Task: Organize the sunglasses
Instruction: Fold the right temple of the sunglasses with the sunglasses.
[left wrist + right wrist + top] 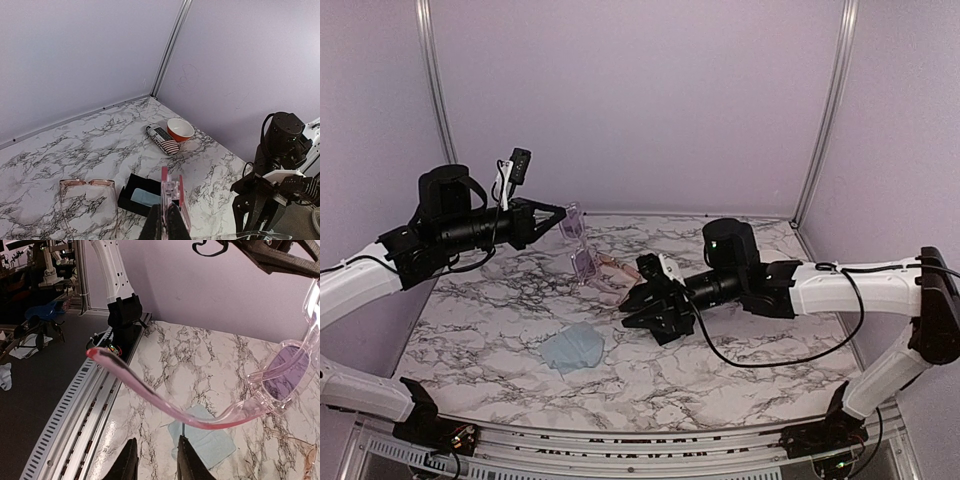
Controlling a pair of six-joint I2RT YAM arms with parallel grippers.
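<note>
My left gripper (pixel 563 213) is shut on the clear pale-lilac sunglasses (pixel 578 245) and holds them in the air above the table. In the left wrist view the fingers (pixel 165 209) pinch the frame (pixel 173 192). My right gripper (pixel 632 305) is open just right of them. In the right wrist view it (pixel 156 462) is open and empty, and one unfolded temple (pixel 150 395) crosses ahead of the fingertips; the lens (pixel 290 370) hangs at the right. The wire-framed pair with pinkish lenses (pixel 87 200) lies flat on the table and shows in the top view (pixel 612 272).
An open black case (pixel 131 187) holding a blue cloth lies below my right gripper. A stars-and-stripes case (pixel 162 139) and an orange bowl (pixel 180 129) stand near the back corner. A light blue cloth (pixel 573 350) lies on the marble table (pixel 740 370) toward the front.
</note>
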